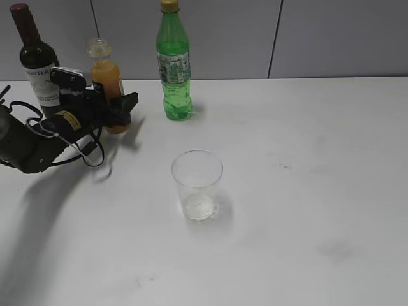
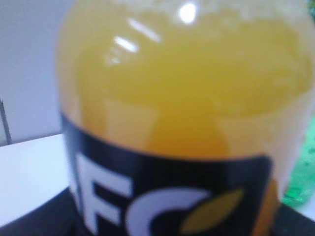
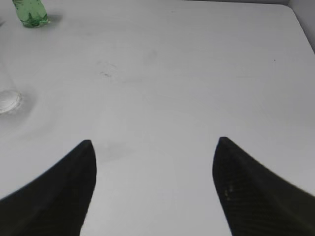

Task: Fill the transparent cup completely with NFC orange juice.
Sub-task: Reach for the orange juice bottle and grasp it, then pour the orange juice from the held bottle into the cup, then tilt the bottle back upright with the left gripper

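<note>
- The left tool sits at the NFC orange juice bottle at the back left of the white surface; its fingers seem to flank the bottle, but whether they are clamped on it cannot be told.
- In the left wrist view the juice and black label fill the picture.
- The transparent cup stands upright and empty near mid-surface, well apart from the bottle.
- The right tool hangs with fingers apart over bare surface.
- A green soda bottle and a wine bottle stand at the back.

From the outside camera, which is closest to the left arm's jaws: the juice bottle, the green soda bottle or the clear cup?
1. NFC orange juice bottle: at the left gripper.
2. Green soda bottle: to its right, at the back.
3. Transparent cup: mid-table, toward the front.
</note>
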